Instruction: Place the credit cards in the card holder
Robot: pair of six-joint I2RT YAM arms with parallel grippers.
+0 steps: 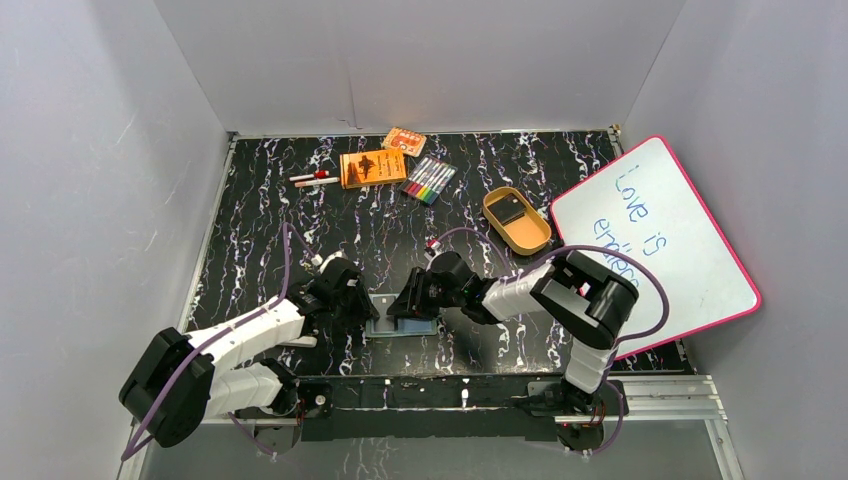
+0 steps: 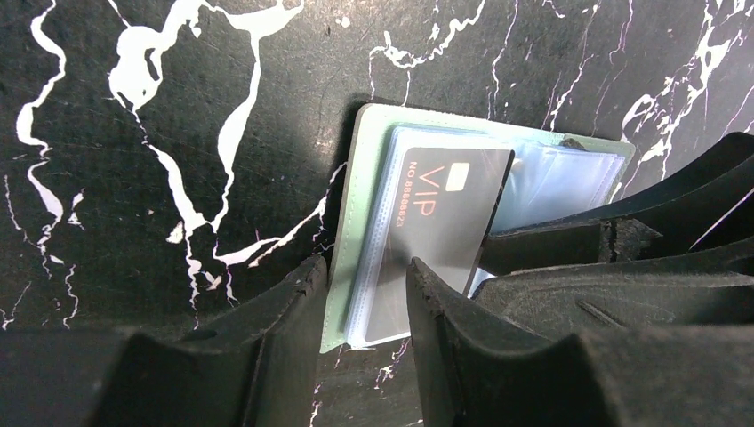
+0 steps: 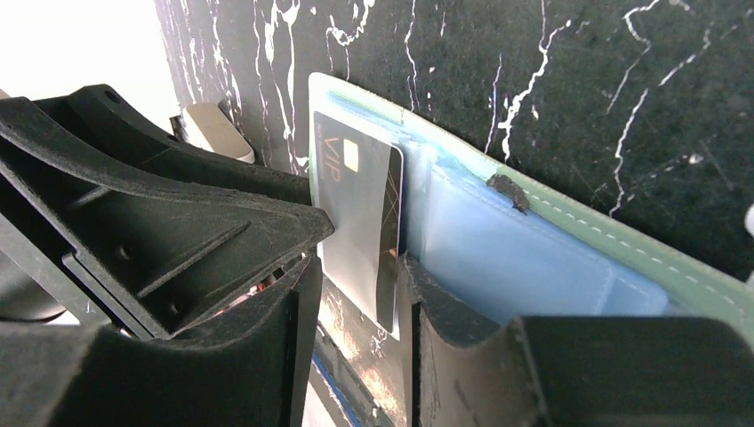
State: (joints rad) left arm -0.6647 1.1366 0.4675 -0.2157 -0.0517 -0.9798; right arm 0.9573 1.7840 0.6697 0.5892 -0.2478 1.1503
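Sage-green card holder (image 2: 360, 222), dark grey credit card (image 2: 436, 240), black white-veined table (image 2: 533, 53)

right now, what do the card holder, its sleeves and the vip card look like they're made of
Card holder: looks like faux leather or soft vinyl, matte sage green, going by the stitched edge.
Sleeves: thin clear plastic, glossy, pale blue, see-through with glare.
VIP card: probably rigid plastic, dark satin face, printed lettering, gold chip.

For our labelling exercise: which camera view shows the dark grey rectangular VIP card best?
Left wrist: the dark grey rectangular VIP card faces the camera, lettering and chip readable. Right wrist shows it foreshortened; top external: too small to make out.
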